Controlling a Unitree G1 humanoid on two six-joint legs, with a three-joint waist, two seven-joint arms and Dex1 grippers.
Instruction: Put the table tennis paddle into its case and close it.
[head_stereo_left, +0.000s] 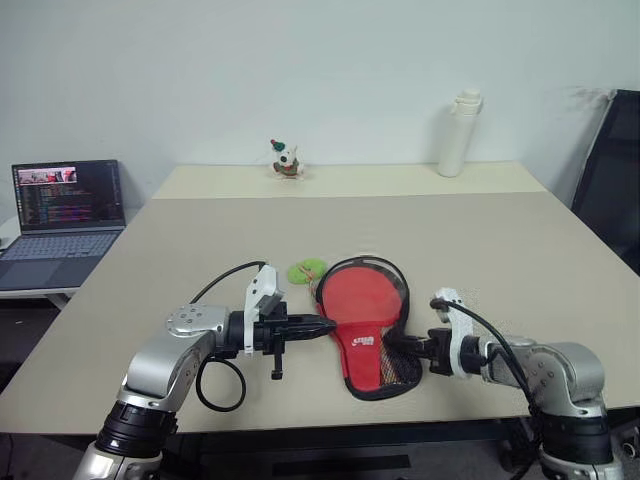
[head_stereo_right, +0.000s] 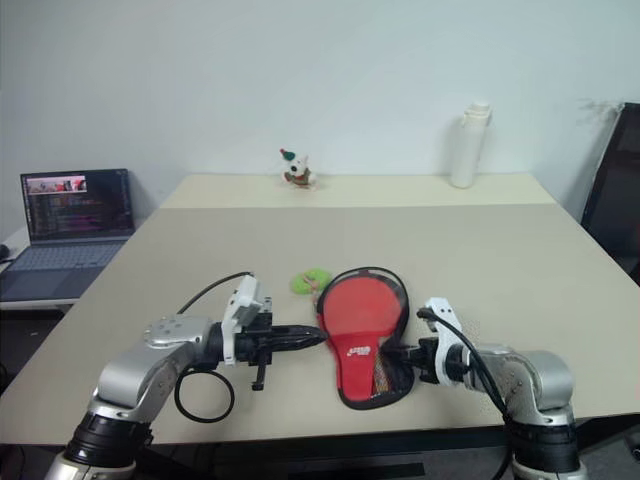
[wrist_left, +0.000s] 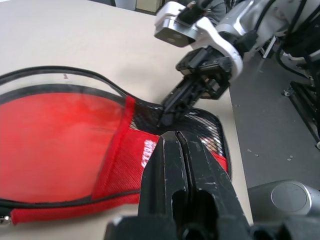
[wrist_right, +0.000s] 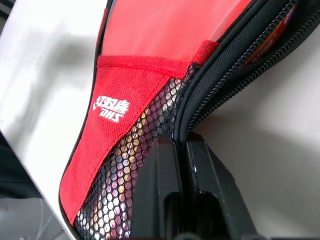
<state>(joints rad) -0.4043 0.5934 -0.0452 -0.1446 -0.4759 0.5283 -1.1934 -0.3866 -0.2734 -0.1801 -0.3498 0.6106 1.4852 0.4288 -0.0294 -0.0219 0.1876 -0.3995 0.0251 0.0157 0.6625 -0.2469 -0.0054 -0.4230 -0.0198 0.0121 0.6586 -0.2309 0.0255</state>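
Off the worktop's left edge you've got a laptop (head_stereo_left: 65, 215), lid up, on a lower side surface. Above the beige worktop (head_stereo_left: 200, 240) itself, your left pincer (head_stereo_left: 322, 326) is held in the air near the front edge, pointing level twd the right w/ fingers pressed fully together, nothing between them; its tip is higher than the case (head_stereo_left: 370, 335), near the narrow neck, not touching it. Far back near the rear edge, left of centre, stands a small toy figure (head_stereo_left: 286, 160). A small green ball (head_stereo_left: 305, 271) lies just left of the case's round end, touching or nearly so. The case lies flat near the front edge, about centre, round end twd the rear, narrow mesh end twd the front, red panel w/ white logo facing up; the zip around the round end looks unzipped, black edging gaping. The table tennis paddle (wrist_right: 165, 30) appears to be inside, red face showing through the clear panel; the handle can't be made out for sure behind the mesh. Your right pincer (head_stereo_left: 392, 345) comes in from the right at the case's narrow end, fingers squeezed together at the black zipper edge (wrist_right: 235, 55); whether it actually pinches the zip or pull tab, can't tell. A white bottle (head_stereo_left: 459, 133) stands upright at the rear edge, right of centre.
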